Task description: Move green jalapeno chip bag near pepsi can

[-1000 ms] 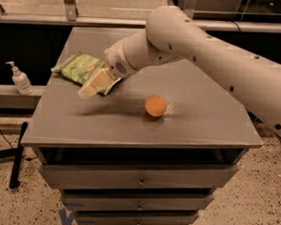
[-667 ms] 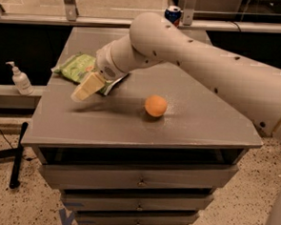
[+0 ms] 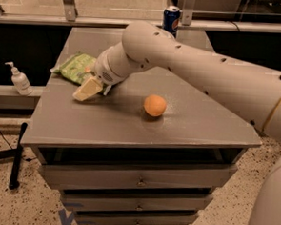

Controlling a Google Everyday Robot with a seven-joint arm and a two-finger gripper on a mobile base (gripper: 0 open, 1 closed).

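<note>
1. The bag (image 3: 75, 66) lies flat at the left side of the tabletop (image 3: 130, 130), towards the back, close to that edge; its long axis seems to run roughly across the view, a little slanted.
2. The hand (image 3: 87, 90) hangs low over the tabletop just in front of the bag's near right corner, pointing down and to the view's left; how far open it is cannot be told; it seems to hold nothing, and whether it touches the bag cannot be told either.
3. So the bag lies just behind the hand, farther from the camera, and a little to the left; a grasp would likely call for a short reach back over the bag's near edge.
4. The can (image 3: 171, 20) stands upright at the far edge, right of the middle, well apart from the bag; the carry would run back and to the right.
5. The arm (image 3: 205, 70) crosses the right of the view; the orange (image 3: 154, 105) sits near the middle of the tabletop, in front of that path and probably clear of it.
</note>
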